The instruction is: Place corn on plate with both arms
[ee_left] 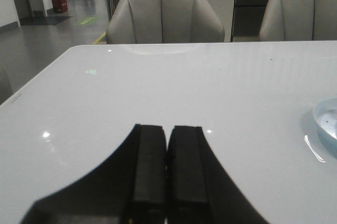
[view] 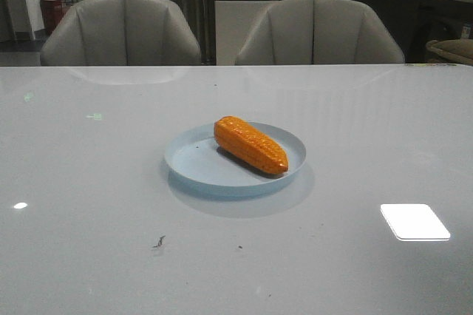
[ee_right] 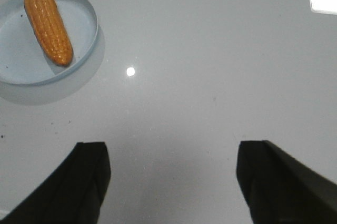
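**Corn lying on plate, both grippers clear of it**

The corn (view: 251,145) is lying inside the plate (view: 194,166), w/ the plate sitting near the middle of the table (view: 89,256), about halfway between the far edge and the near edge. The cob is resting on its side, running diagonally: thick end pointing toward the far-left corner, tapered tip pointing toward the near-right corner and reaching close to the plate's rim. It's occupying the right half of the plate, leaving the left part bare.

Nothing is touching the corn or the plate. No arm is showing in the front view.

The left gripper (ee_left: 167,166) is hovering over the left part of the table, fingers (ee_left: 149,166) pressed together w/ no gap and nothing between them. Only a sliver of plate rim is showing at the edge of the left wrist view, well apart from the fingers.

The right gripper (ee_right: 174,182) is hanging above bare table, jaws spread wide, gripping nothing. Plate and corn are sitting well apart from it in the right wrist view.

Two grey chairs (view: 122,30) are standing behind the far edge. A bright light reflection (view: 414,222) is showing on the table toward the near-right corner.
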Controlling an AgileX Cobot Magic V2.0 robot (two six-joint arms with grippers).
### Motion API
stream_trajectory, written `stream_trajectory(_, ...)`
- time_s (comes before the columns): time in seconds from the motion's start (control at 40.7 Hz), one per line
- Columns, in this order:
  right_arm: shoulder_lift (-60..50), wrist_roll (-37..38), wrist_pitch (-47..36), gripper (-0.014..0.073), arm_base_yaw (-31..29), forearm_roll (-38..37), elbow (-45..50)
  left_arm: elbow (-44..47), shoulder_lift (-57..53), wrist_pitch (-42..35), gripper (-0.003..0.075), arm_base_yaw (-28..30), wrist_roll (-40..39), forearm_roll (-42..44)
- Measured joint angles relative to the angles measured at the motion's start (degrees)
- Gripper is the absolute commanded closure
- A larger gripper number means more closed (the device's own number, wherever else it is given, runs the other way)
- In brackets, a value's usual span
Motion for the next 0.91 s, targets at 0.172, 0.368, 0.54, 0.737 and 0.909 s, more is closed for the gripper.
stream_trajectory(0.172,-13.55,0.0,-14.14,0.0218,0.0,1.88,11.54,0.0,0.0,0.0,0.0626,0.0,0.0,0.0)
stream_trajectory(0.368,-32.24,0.0,-29.88,0.0545,-0.12,2.44,25.98,0.0,0.0,0.0,0.0626,0.0,0.0,0.0)
stream_trajectory(0.54,-38.76,0.0,-29.23,0.0548,-0.12,2.44,31.83,0.0,0.0,0.0,0.0626,0.0,0.0,0.0)
stream_trajectory(0.737,-38.76,0.05,-27.54,0.0548,-0.12,2.44,35.26,0.0,0.0,0.0,0.0626,0.02,0.0,0.0)
stream_trajectory(0.909,-38.76,0.05,-27.54,0.0547,-0.12,2.44,35.26,0.0,0.0,0.0,0.0626,0.02,0.0,0.0)
